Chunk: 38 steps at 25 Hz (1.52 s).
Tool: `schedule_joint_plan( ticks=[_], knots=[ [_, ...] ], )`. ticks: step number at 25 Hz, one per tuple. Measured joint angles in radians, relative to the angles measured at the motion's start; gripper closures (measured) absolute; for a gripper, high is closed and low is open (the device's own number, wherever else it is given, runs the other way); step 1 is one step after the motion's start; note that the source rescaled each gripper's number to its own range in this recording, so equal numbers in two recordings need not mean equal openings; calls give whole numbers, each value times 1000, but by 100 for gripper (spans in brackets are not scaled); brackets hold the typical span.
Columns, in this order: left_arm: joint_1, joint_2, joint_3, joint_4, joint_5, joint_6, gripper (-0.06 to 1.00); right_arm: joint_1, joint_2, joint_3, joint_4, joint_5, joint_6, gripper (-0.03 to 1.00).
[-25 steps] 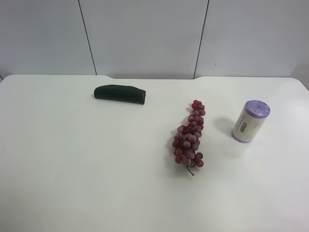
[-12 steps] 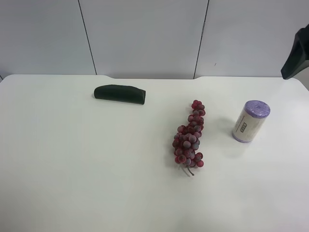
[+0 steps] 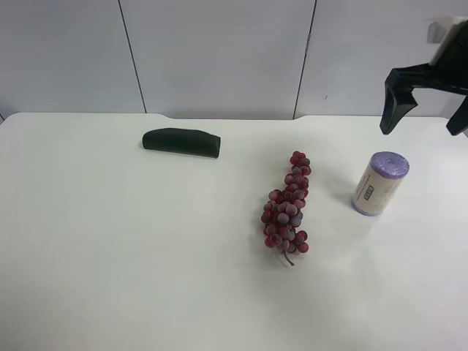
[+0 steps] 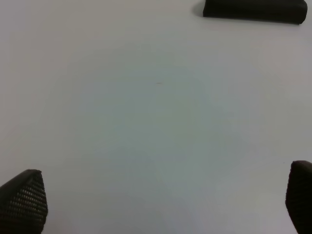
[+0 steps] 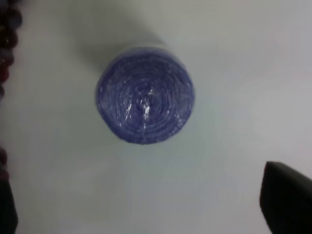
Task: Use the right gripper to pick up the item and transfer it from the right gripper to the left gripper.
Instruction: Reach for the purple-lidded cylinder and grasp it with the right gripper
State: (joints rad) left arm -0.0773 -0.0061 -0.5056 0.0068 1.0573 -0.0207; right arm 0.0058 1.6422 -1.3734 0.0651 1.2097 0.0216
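The item, a purple-ended roll (image 3: 379, 184) with a cream label, stands upright on the white table (image 3: 110, 241) at the exterior high view's right. The right wrist view looks straight down on its purple top (image 5: 145, 95). My right gripper (image 3: 423, 126) hangs open above and a little behind the roll, not touching it. In its own view (image 5: 146, 209) only the two fingertips (image 5: 287, 204) show, wide apart, with the roll ahead of the gap. My left gripper (image 4: 161, 200) is open and empty over bare table, and is out of the exterior high view.
A red-purple grape bunch (image 3: 287, 208) lies just beside the roll toward the table's middle; its edge shows in the right wrist view (image 5: 6, 29). A dark green oblong (image 3: 181, 142) lies at the back, also in the left wrist view (image 4: 253, 9). A grey panelled wall stands behind.
The right arm has come in from the exterior high view's right edge and now hangs open over the roll. The roll, grapes and oblong have not moved.
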Motion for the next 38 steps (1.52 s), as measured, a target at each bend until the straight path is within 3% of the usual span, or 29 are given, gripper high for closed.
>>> schedule_joint_plan(
  ticks=[9,31,34,38],
  knots=[
    [0,0,0,0,0,-1,-6,0,160,0,19,-1,-49,-3],
    [0,0,0,0,0,-1,-6,0,328,0,-1,-106,-76,-3],
    [0,0,0,0,0,-1,-6,0,328,0,-1,-107,-79,8],
    [0,0,0,0,0,0,-6,0,328,0,-1,-107,-79,37]
  ],
)
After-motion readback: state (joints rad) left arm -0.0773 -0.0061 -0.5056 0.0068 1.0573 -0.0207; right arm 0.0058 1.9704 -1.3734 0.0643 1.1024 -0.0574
